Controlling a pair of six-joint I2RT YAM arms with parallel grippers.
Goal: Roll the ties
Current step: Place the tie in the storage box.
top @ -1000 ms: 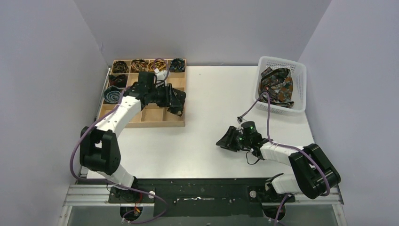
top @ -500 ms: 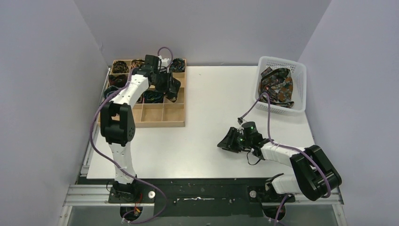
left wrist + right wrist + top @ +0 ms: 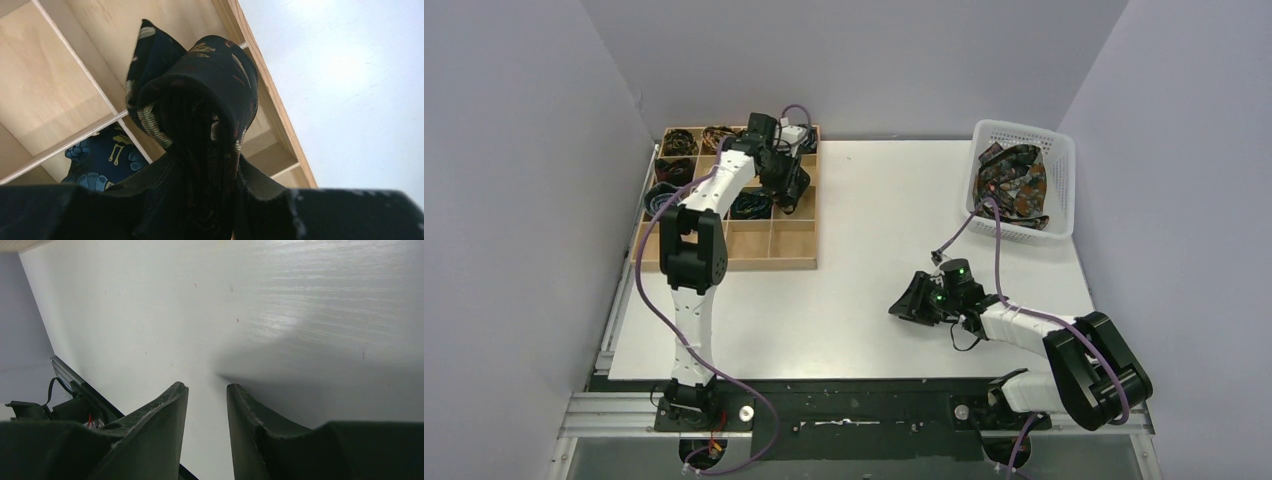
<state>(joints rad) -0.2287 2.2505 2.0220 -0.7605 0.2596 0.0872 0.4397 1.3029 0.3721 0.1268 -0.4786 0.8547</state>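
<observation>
Tie coil (image 3: 200, 80) pinched in left jaws, clear only from wrist; right jaws parted.

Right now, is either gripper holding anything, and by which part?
Left gripper is shut on a rolled dark tie, pinching the coil's near end above the wooden tray. Right gripper holds nothing.

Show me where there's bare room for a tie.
Free: the white table between the wooden compartment tray and the white plastic basket; the tray's two near-right compartments. Crowded: the tray's far rows, holding coiled ties, where the left gripper holds a dark rolled tie.
</observation>
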